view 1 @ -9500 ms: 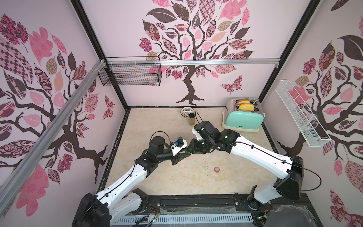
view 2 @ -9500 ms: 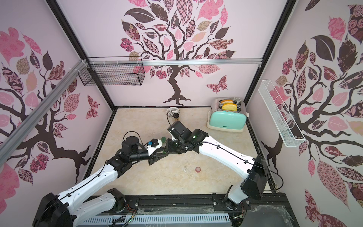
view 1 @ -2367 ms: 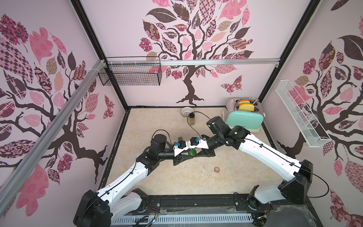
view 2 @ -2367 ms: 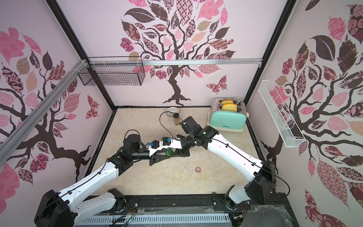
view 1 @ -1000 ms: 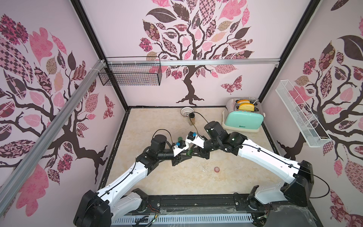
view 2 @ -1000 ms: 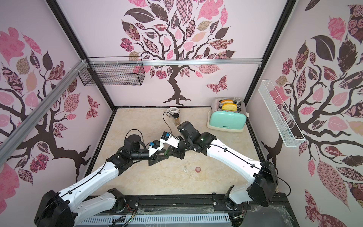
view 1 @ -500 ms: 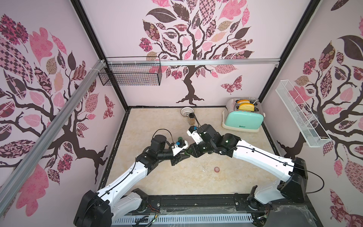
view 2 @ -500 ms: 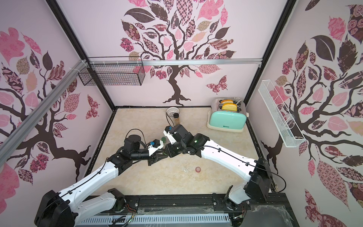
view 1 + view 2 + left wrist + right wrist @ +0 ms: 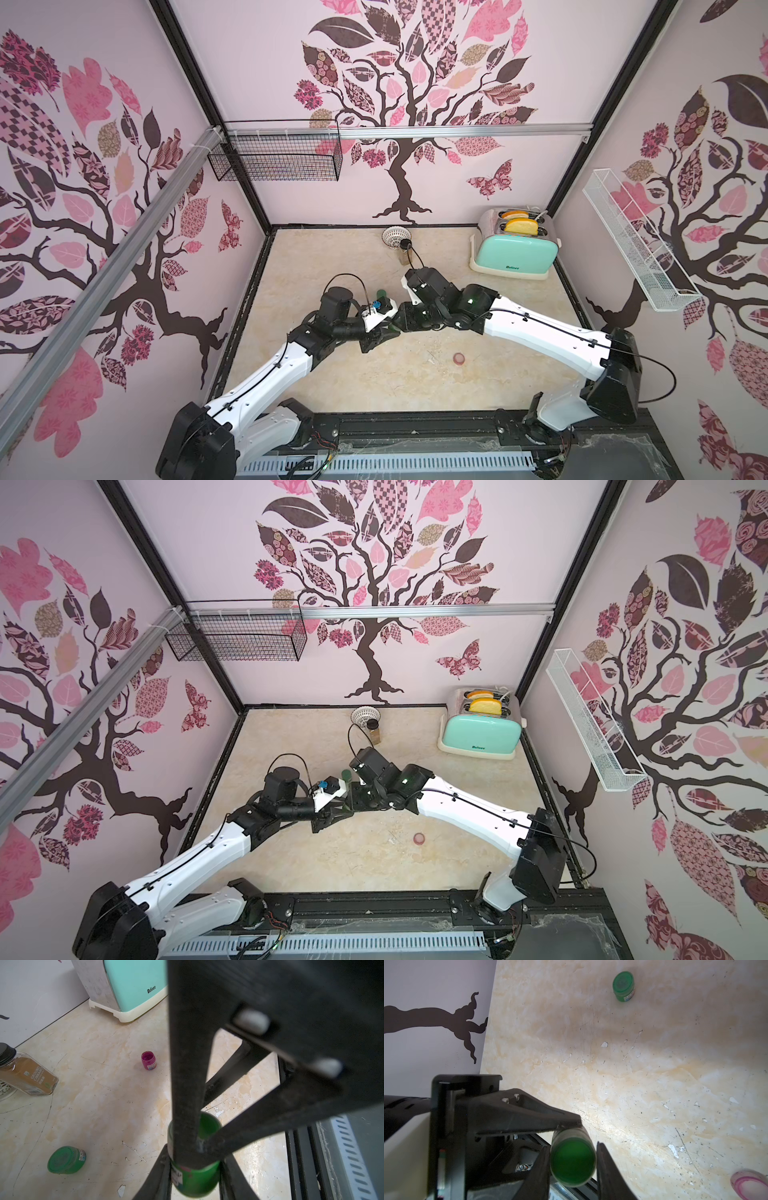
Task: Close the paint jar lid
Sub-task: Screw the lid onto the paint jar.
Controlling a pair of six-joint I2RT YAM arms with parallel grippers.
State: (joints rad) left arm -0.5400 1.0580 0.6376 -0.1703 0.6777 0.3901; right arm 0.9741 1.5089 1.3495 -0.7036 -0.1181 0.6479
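Note:
A green paint jar point(image 9: 197, 1182) hangs above the table's middle, with my left gripper point(image 9: 194, 1159) shut on its body. My right gripper point(image 9: 572, 1147) is shut on the jar's green lid point(image 9: 573, 1161), which sits on the jar's mouth and faces the right wrist camera end-on. The right gripper's fingers point(image 9: 187, 1084) cross in front of the jar in the left wrist view. In both top views the left gripper point(image 9: 384, 332) point(image 9: 337, 809) and the right gripper point(image 9: 398, 322) point(image 9: 352, 798) meet tip to tip, and the jar is almost hidden between them.
A second green jar point(image 9: 381, 294) point(image 9: 624, 986) stands capped just behind the grippers. A small magenta jar point(image 9: 459, 358) point(image 9: 148, 1060) stands to the front right. A cinnamon bottle point(image 9: 404, 251), a white strainer point(image 9: 395, 236) and a mint toaster point(image 9: 515, 249) stand at the back.
My right wrist has turned around the lid and its forearm has swung in closer to the left gripper. The left arm has held the jar still.

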